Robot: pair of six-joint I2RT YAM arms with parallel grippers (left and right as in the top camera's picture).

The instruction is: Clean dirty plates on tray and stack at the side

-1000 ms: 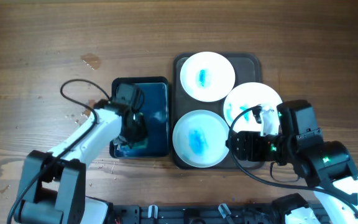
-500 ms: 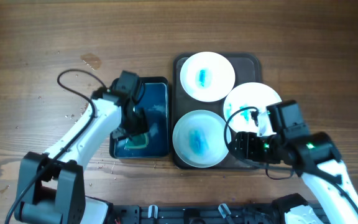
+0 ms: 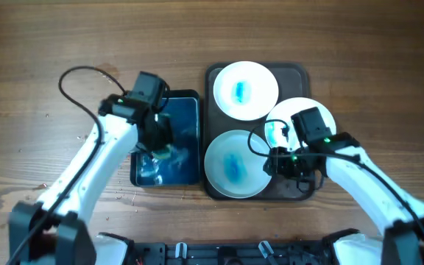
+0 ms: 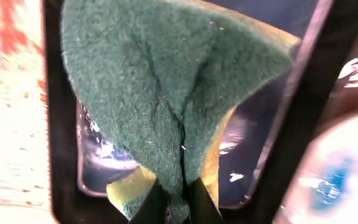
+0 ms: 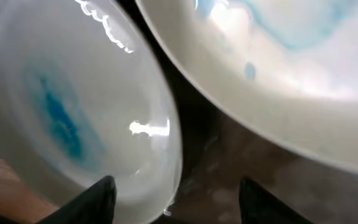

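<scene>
Over the black basin (image 3: 188, 147), left jaws pinch creased green sponge (image 4: 166, 93); right jaws gape by glossy plate (image 5: 61, 112).

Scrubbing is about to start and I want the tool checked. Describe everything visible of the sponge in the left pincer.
The sponge has a rough, dark green scouring face backed by yellow foam, which shows at its edges. It is creased down the middle, and the left pincer is shut on one edge. Small pale specks, perhaps droplets, dot the green face. It sits over the black basin of water; whether it touches the water cannot be told.
</scene>
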